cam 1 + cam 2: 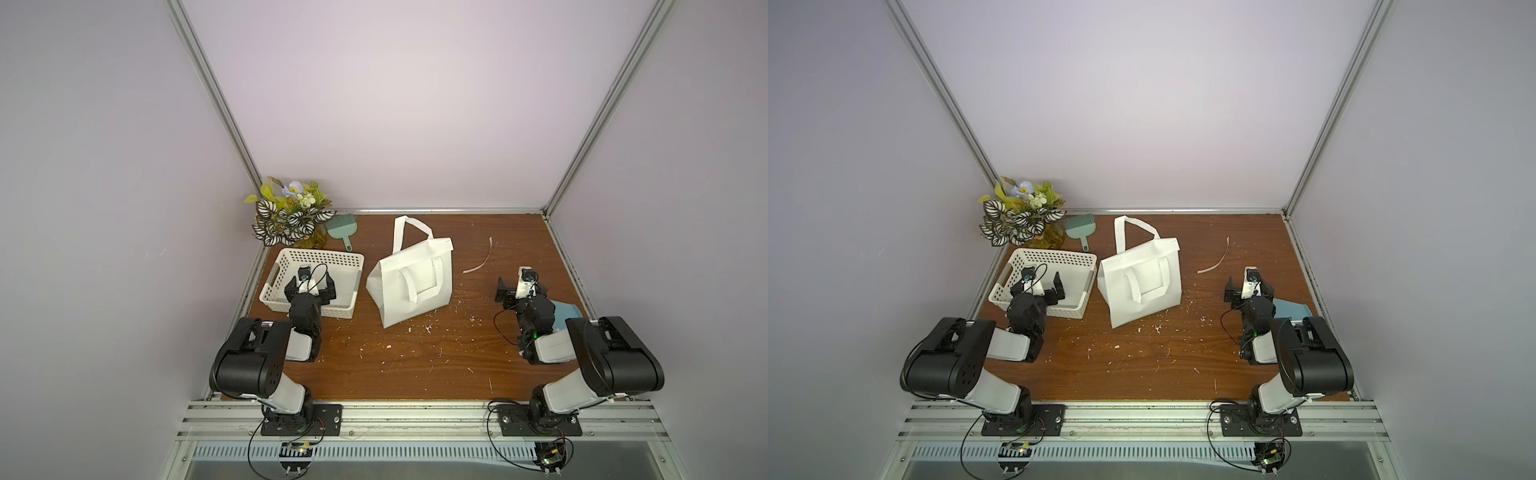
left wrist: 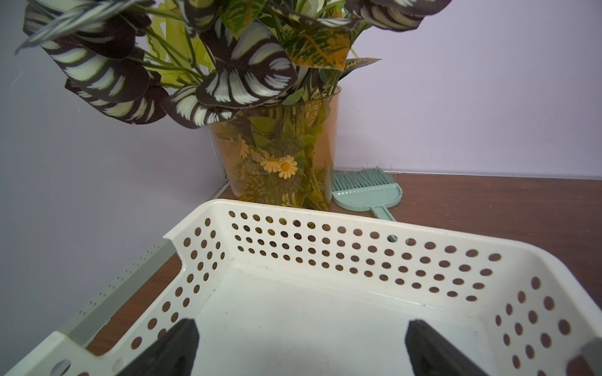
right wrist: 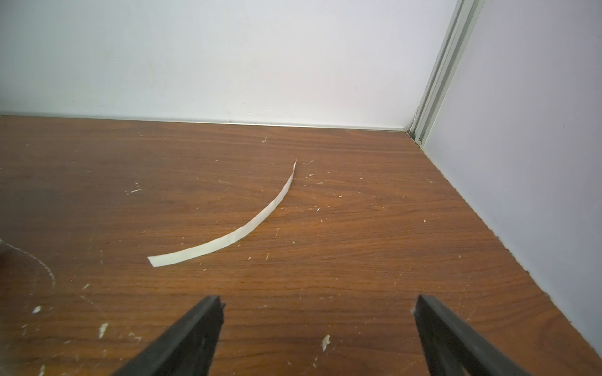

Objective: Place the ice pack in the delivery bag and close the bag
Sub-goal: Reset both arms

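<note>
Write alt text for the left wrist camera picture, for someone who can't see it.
The open left gripper hangs over a white perforated basket. Behind it are a vase of striped leaves and a mint-green brush.

No legible text, label, brand, number or sign on any surface in any view.

The left black-and-white robot arm (image 1: 257, 361) and the right black-and-white robot arm (image 1: 611, 361) are both bent at the elbow.
One sits at 8 o'clock, one at 4 o'clock, and both reach toward 12 o'clock. The left black two-finger gripper (image 1: 311, 286) and the right black two-finger gripper (image 1: 521, 286) have their fingers spread wide apart.
</note>
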Robot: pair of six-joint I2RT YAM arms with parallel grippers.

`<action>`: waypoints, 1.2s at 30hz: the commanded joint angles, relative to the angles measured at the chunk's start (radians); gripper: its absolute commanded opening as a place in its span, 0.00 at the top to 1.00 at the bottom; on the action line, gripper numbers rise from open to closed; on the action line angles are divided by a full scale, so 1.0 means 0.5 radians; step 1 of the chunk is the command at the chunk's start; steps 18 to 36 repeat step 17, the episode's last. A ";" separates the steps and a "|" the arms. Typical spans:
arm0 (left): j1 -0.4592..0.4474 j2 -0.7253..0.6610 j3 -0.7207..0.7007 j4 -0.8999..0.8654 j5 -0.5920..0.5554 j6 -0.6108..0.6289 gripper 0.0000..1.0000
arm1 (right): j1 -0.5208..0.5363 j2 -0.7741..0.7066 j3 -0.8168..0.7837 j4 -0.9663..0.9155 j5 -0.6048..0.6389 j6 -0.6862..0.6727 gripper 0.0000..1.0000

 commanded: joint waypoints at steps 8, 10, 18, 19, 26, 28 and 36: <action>0.027 0.015 -0.023 0.057 0.022 0.025 0.00 | -0.007 -0.005 0.034 0.081 -0.005 0.020 0.01; 0.027 0.015 -0.024 0.057 0.023 0.027 0.00 | -0.008 -0.004 0.031 0.081 -0.004 0.022 0.01; 0.027 0.019 -0.027 0.068 0.028 0.030 0.01 | -0.008 -0.004 0.033 0.079 -0.005 0.022 0.01; 0.027 0.019 -0.027 0.068 0.028 0.030 0.01 | -0.008 -0.004 0.033 0.079 -0.005 0.022 0.01; 0.027 0.019 -0.027 0.068 0.028 0.030 0.01 | -0.008 -0.004 0.033 0.079 -0.005 0.022 0.01; 0.027 0.019 -0.027 0.068 0.028 0.030 0.01 | -0.008 -0.004 0.033 0.079 -0.005 0.022 0.01; 0.027 0.019 -0.027 0.068 0.028 0.030 0.01 | -0.008 -0.004 0.033 0.079 -0.005 0.022 0.01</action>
